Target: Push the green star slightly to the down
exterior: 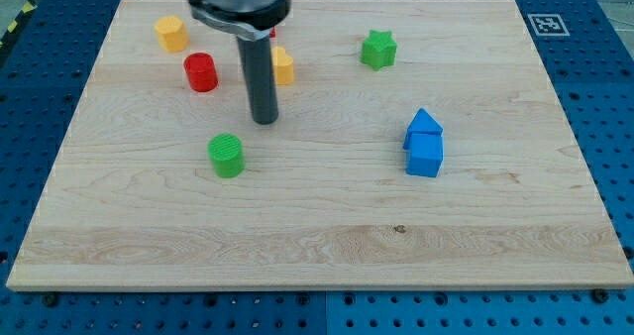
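Observation:
The green star point(377, 50) lies on the wooden board point(317, 236) near the view's top, right of centre. My tip point(264, 121) stands on the board well to the left of and below the star, apart from it. The tip is just below a yellow block point(284, 66) that the rod partly hides, and above and right of the green cylinder point(226, 155).
A red cylinder point(200, 71) and a yellow hexagonal block point(171, 33) lie at the upper left. A small red piece shows behind the rod. Two blue blocks point(424, 145) sit touching at the right of centre. A marker tag point(546, 24) is at the board's top right corner.

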{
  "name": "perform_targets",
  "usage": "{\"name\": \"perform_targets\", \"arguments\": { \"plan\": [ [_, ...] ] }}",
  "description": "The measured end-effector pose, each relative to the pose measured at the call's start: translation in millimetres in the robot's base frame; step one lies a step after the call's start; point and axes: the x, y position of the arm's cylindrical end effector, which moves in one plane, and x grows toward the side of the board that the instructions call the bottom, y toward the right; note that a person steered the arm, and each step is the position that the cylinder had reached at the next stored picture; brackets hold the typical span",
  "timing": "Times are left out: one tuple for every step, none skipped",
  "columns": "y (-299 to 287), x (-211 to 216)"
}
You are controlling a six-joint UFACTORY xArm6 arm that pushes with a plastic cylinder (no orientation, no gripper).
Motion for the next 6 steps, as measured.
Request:
{"name": "perform_targets", "arguments": {
  "plan": [
    [21.9,-2.4],
    [37.2,-13.2],
    [46.3,-34.7],
    [64.9,-51.8],
    [96.9,-53.1],
    [118.8,-53.1]
  ]
}}
